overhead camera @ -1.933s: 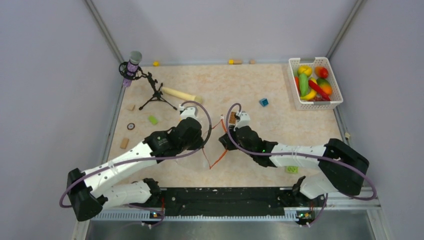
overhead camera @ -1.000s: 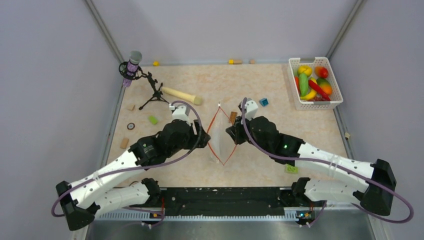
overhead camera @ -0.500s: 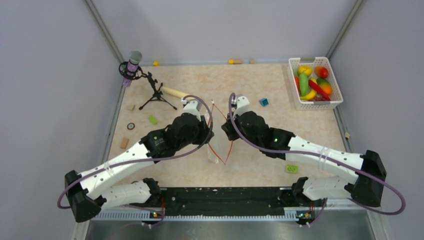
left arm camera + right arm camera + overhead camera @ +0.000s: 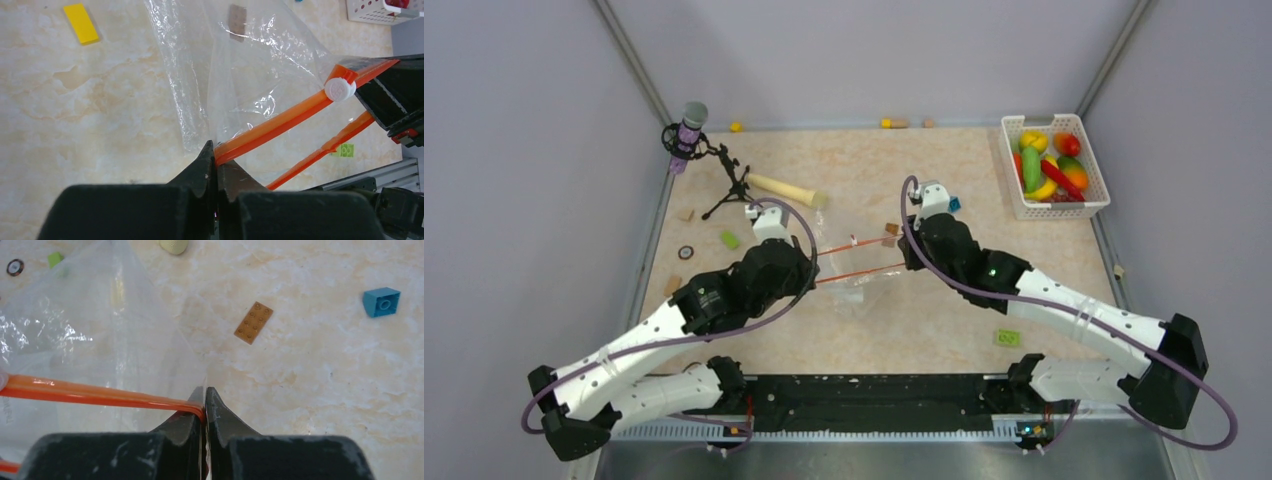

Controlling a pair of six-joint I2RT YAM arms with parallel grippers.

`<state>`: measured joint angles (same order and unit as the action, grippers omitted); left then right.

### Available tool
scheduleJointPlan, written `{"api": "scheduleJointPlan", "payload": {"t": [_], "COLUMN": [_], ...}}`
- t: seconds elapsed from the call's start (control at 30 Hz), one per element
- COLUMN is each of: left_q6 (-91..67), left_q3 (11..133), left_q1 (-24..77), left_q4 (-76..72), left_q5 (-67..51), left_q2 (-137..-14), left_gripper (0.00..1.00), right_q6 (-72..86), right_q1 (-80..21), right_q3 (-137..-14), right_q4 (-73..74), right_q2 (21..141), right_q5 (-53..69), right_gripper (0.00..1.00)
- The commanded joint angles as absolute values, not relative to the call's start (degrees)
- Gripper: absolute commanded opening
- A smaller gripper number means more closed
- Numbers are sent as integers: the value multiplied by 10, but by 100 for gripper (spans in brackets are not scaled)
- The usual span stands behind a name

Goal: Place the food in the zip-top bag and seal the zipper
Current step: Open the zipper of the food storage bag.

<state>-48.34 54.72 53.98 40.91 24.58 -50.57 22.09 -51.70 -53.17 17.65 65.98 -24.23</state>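
The zip-top bag [image 4: 864,292] is clear and is stretched between my two grippers over the table's middle. Its orange zipper [image 4: 859,272] shows as two strips running left to right, with the mouth held apart. My left gripper [image 4: 814,280] is shut on the zipper's left end [image 4: 235,149]. My right gripper [image 4: 905,262] is shut on the right end [image 4: 190,404]. A white slider [image 4: 340,89] sits on the strip about midway between the grippers. The food [image 4: 1049,165] lies in the white basket [image 4: 1056,121] at the far right.
A microphone on a tripod [image 4: 689,130] and a wooden stick [image 4: 786,189] stand at the back left. Small blocks lie about: blue [image 4: 952,204], brown [image 4: 890,233], green [image 4: 730,240] and green [image 4: 1007,339]. Walls close in both sides.
Both grippers have risen, and the right one has moved away from the left. The bag has turned from a diamond with its strips running near to far into a mouth stretched left to right.
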Motion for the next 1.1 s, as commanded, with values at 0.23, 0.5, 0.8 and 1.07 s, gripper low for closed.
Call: {"api": "scheduleJointPlan", "payload": {"t": [0.23,0.5,0.8,1.07], "left_q6": [-430,-430,-410,-403], "left_q3": [515,554,510,499], "left_q1": [526,526,526,526], "left_q4": [412,439,383,366], "left_q5": [330,368,350,338], "left_q2": [-466,-502,-469,-458], "left_gripper": [0,0,0,0], "right_q6": [78,46,66,108], "right_q1": [-461,-461,-461,-460], "right_q3": [-494,-540,-541,-536], "right_q4": [66,58,0,19], "right_q2": [641,636,537,498], "right_q5": [88,259,293,-127], "right_gripper": [60,91,97,99]}}
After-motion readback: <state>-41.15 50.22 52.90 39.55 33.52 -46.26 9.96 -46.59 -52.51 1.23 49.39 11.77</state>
